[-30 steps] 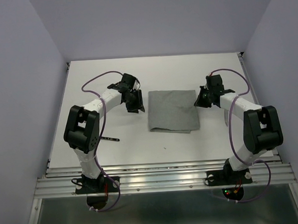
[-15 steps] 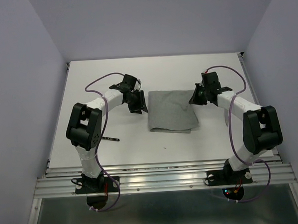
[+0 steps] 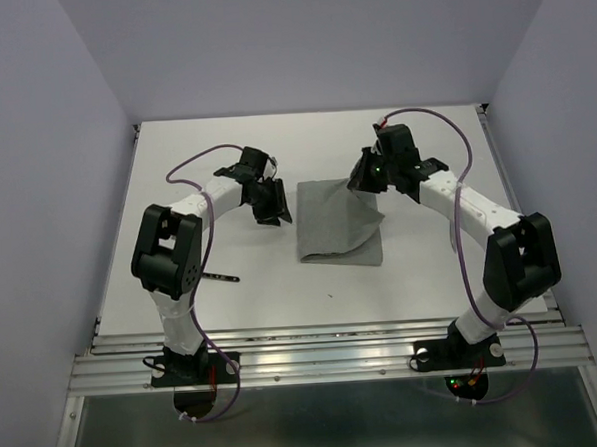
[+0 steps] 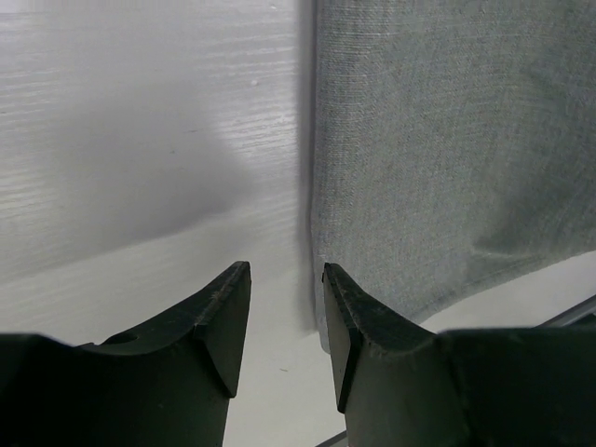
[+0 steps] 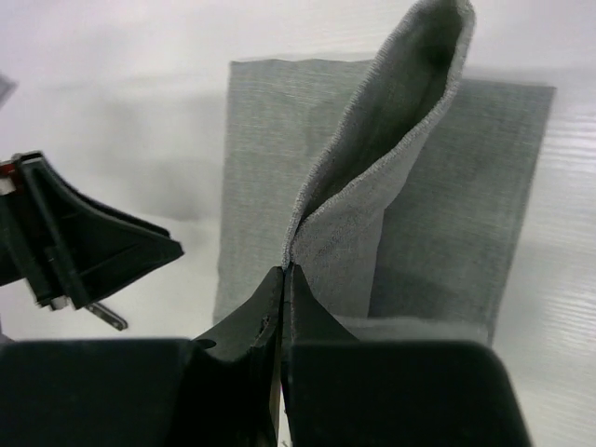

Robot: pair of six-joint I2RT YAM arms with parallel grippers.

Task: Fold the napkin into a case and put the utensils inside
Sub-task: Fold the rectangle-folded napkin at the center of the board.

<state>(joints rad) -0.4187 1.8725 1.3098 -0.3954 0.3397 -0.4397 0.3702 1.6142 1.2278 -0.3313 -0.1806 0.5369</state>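
Note:
The grey napkin [image 3: 329,232] lies folded mid-table. My right gripper [image 3: 364,180] is shut on its right edge and holds that edge lifted and curled over toward the left; in the right wrist view [image 5: 287,272] the raised flap [image 5: 391,140] stands up from the jaws above the flat cloth [image 5: 265,158]. My left gripper [image 3: 276,215] is open and empty, low beside the napkin's left edge, its right finger [image 4: 358,326] at the cloth [image 4: 447,158]. One thin dark utensil [image 3: 221,278] pokes out from under the left arm. No finished case shows.
The white table [image 3: 214,148] is walled by pale panels on the left, back and right. A metal rail [image 3: 326,357] runs along the near edge by the arm bases. The left gripper shows in the right wrist view [image 5: 93,242].
My right gripper has moved left and toward the far side with the napkin's right edge, lifting it and narrowing the cloth. The left gripper has barely moved.

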